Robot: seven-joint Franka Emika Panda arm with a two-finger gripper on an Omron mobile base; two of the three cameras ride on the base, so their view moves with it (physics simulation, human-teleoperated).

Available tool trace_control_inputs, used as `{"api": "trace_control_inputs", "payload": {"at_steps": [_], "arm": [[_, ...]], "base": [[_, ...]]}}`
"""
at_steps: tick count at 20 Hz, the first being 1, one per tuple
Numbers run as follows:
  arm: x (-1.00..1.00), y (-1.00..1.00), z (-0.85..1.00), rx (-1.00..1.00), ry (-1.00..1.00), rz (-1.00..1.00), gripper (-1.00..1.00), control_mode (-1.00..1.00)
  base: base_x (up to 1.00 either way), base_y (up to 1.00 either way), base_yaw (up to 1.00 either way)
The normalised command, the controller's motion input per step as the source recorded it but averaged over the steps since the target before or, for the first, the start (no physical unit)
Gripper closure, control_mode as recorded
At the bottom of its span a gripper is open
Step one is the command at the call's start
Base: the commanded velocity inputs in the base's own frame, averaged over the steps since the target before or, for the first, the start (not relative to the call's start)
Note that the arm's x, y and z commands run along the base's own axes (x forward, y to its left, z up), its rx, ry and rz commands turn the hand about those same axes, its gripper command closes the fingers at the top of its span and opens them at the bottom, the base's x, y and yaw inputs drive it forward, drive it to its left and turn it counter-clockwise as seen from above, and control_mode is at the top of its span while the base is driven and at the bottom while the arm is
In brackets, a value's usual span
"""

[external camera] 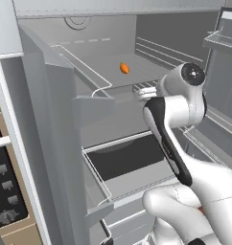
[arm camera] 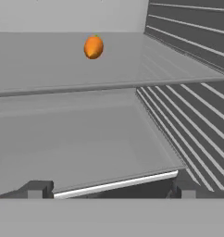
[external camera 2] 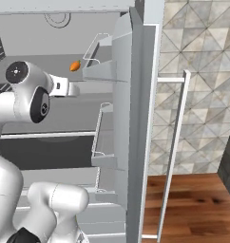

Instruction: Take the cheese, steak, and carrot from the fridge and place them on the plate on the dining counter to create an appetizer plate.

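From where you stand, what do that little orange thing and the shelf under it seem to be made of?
The carrot looks like smooth, matte orange vegetable flesh, with a hint of green on top. The fridge shelf seems a flat grey panel, perhaps plastic or frosted glass; its even, dull surface leaves that open.

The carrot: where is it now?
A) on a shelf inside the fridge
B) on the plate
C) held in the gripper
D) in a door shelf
A: the carrot lies on a grey inner shelf of the fridge, ahead of the open gripper, apart from it.
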Motion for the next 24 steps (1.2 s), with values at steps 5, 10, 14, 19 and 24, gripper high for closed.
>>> {"api": "trace_control_inputs", "payload": {"at_steps": [5,10,14,19,24], "arm": [[0.20,0.17,0.33,0.00,0.00,0.00,-1.00,-1.00],[0.26,0.32,0.12,0.00,0.00,0.00,-1.00,-1.00],[0.34,0.28,0.01,0.00,0.00,-0.01,-1.00,-1.00],[0.41,0.06,0.00,0.00,0.00,-0.02,-1.00,-1.00],[0.40,0.00,0.00,0.00,0.00,-0.07,-1.00,-1.00]], "base": [[0.00,0.00,0.00],[0.00,0.00,0.00],[0.00,0.00,0.00],[0.00,0.00,0.00],[0.00,0.00,0.00]]}}
